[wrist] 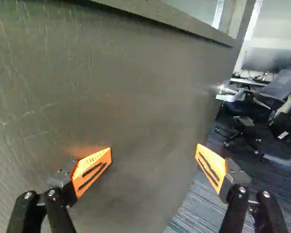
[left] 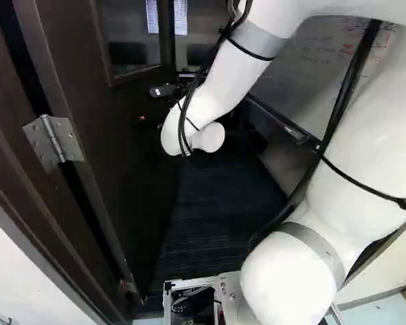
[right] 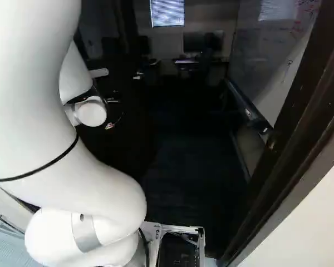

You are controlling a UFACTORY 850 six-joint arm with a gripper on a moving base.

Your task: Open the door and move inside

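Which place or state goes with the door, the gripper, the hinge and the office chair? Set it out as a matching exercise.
1. Door
2. Gripper
3. Hinge
4. Office chair

A. Silver, at the left of the left base view
B. Past the door's far edge, by a desk
C. Swung open into the room
D. Fingers spread wide, holding nothing

Right pairs: 1-C; 2-D; 3-A; 4-B
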